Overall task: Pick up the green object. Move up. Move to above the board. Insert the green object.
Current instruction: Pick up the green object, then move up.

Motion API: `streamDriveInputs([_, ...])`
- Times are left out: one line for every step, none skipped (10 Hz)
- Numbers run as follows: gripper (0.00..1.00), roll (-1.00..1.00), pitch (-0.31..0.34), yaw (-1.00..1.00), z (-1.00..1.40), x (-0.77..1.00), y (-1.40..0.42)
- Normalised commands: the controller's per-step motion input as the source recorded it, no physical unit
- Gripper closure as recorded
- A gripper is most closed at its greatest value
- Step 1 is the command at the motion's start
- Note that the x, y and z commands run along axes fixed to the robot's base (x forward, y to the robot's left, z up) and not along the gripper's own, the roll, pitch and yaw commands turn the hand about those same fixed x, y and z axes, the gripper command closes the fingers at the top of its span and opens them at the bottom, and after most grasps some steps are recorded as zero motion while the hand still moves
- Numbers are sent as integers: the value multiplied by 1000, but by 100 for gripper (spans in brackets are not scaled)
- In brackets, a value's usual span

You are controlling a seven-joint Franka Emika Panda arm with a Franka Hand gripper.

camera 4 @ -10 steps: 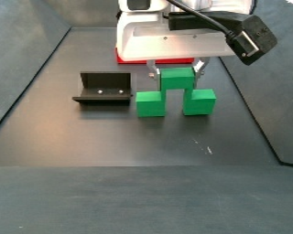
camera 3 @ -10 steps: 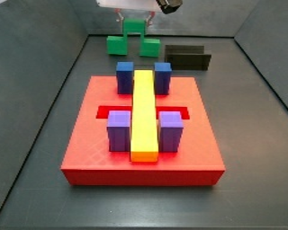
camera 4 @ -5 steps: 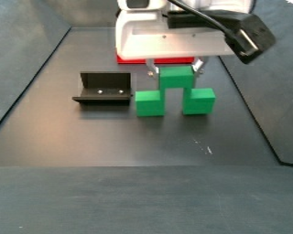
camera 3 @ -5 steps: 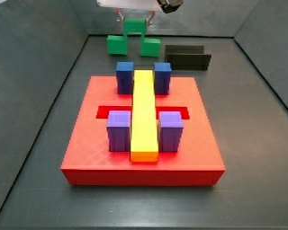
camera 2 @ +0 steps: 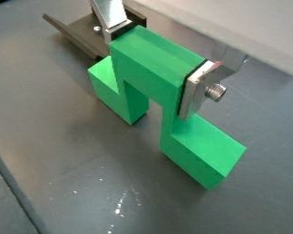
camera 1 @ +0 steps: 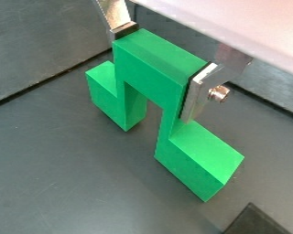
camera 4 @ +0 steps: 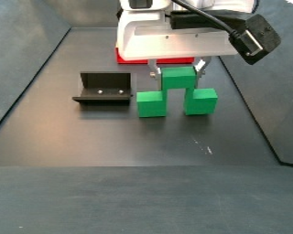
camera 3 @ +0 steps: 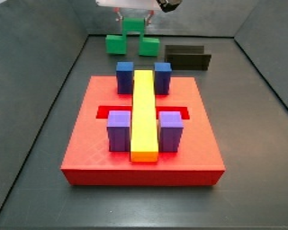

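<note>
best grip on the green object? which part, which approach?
Take the green object by its raised middle cube, from straight above: that cube stands proud of both lower side cubes, with flat opposite faces. The gripper already straddles it, one of its fingers flat against each face.

The fixture stands on the dark floor, its upright wall facing the open side.
</note>
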Motion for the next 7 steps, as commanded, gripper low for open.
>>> streamDriveInputs([100,0,0,0,0,0,0])
streamDriveInputs([100,0,0,0,0,0,0])
streamDriveInputs([100,0,0,0,0,0,0])
streamDriveInputs([100,0,0,0,833,0,0])
streamDriveInputs([100,0,6,-41,812,18,-21])
streamDriveInputs([100,12,37,-40,560,-14,-14])
streamDriveInputs([100,28,23,-15,182,27,0])
